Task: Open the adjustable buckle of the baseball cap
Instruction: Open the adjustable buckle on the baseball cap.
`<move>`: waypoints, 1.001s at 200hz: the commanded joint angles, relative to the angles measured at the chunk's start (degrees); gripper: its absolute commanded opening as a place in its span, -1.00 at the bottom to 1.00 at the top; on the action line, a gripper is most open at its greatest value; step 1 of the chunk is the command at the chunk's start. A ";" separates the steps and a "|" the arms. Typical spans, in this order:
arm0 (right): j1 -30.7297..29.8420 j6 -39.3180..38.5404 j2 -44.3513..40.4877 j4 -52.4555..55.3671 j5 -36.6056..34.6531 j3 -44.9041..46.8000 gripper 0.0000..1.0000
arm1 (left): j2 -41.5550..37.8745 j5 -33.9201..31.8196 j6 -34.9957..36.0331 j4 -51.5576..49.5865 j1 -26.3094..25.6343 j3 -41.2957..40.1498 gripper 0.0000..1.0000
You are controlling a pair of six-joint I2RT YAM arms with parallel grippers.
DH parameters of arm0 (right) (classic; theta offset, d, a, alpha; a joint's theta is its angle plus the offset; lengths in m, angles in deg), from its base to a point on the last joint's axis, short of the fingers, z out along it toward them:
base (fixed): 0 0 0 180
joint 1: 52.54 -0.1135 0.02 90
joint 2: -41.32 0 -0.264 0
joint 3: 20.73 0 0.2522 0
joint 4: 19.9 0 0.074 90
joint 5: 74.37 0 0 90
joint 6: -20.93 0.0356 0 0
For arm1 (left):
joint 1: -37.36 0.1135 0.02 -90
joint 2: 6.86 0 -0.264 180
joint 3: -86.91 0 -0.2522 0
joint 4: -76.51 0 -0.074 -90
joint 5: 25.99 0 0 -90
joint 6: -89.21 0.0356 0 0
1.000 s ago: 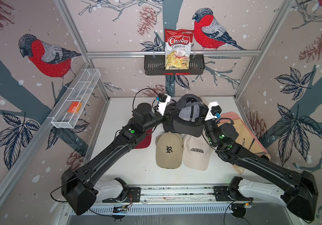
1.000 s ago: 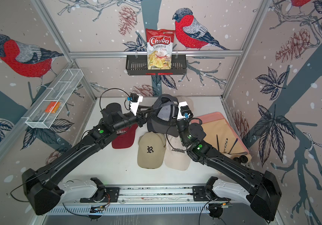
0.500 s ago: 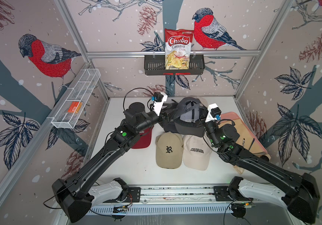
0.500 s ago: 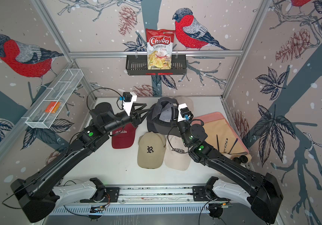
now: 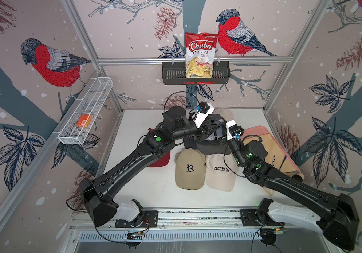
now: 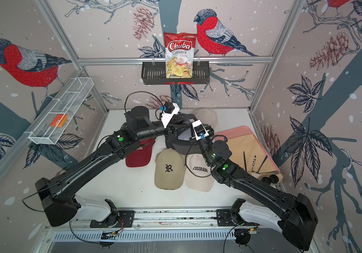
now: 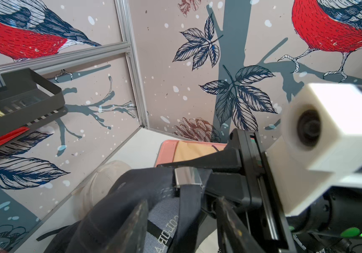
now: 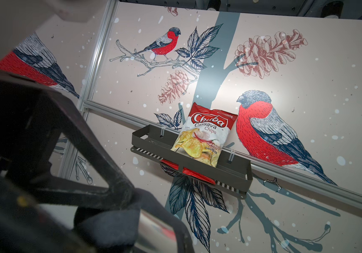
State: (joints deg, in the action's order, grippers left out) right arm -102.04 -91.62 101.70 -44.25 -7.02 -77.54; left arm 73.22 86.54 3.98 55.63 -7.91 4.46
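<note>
Left tool [image 7: 181, 202] stood released in the left wrist view, its fingers [image 7: 136, 221] spread either side of the loose strap [image 7: 190, 208], apparently clear of it. Right tool [image 7: 206, 173] was clenched on the band of the dark cap [image 7: 114, 203], just beside the metal buckle [image 7: 187, 177]. I judged that this hold kept the buckle facing outward for the left tool to work on. In the right wrist view I saw the clamped fingers [image 8: 97, 157] pinching dark fabric. In both top views the dark cap hung between the two tools, raised off the desk [image 5: 145, 192] behind the tan caps [image 5: 190, 169], probably for clearance around the strap.
</note>
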 commanded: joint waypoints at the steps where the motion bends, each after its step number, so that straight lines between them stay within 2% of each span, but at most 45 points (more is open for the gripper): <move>1: -0.16 -1.01 -0.09 -2.51 0.68 0.11 -1.00 | 0.22 2.42 1.72 -0.79 -0.12 0.39 -0.10; 15: -0.16 -1.05 -0.01 -2.59 0.55 0.06 -0.99 | 0.34 2.78 1.75 -0.80 -0.21 0.20 -0.32; 34: -0.14 -1.05 0.07 -2.93 0.15 0.09 -0.95 | 0.30 2.89 1.99 -0.48 -0.16 -0.04 -0.79; 45: -0.16 -0.93 -0.09 -3.25 -0.39 0.21 -0.88 | 0.05 3.26 2.02 0.26 -0.16 -0.39 -1.00; 70: 0.70 0.78 -0.71 -4.69 -1.79 0.99 -0.68 | -0.85 4.17 1.93 2.45 -0.16 -1.47 -1.00; 93: 3.27 6.02 -2.02 -4.84 -0.11 2.02 -0.49 | -1.69 5.48 1.90 4.31 -0.16 -2.73 -1.00; 119: 6.08 10.68 -3.33 -3.70 4.63 2.98 -0.44 | -2.84 6.85 1.99 6.57 -0.14 -4.65 -1.00; 138: 6.86 12.13 -3.70 -3.31 6.93 3.15 -0.51 | -3.41 8.11 2.07 7.93 -0.16 -5.99 -1.00; 157: 7.30 13.03 -3.87 -4.00 8.40 3.32 -0.67 | -3.27 8.47 2.08 7.74 -0.20 -6.65 -1.00; 200: 7.94 16.13 -5.43 -8.87 11.15 5.67 -0.92 | -2.53 6.70 1.69 7.29 -0.16 -8.28 -1.00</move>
State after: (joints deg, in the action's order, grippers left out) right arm -94.60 -79.12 97.26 -46.80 3.93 -73.06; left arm 70.44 93.75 5.60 61.21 -7.98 -3.19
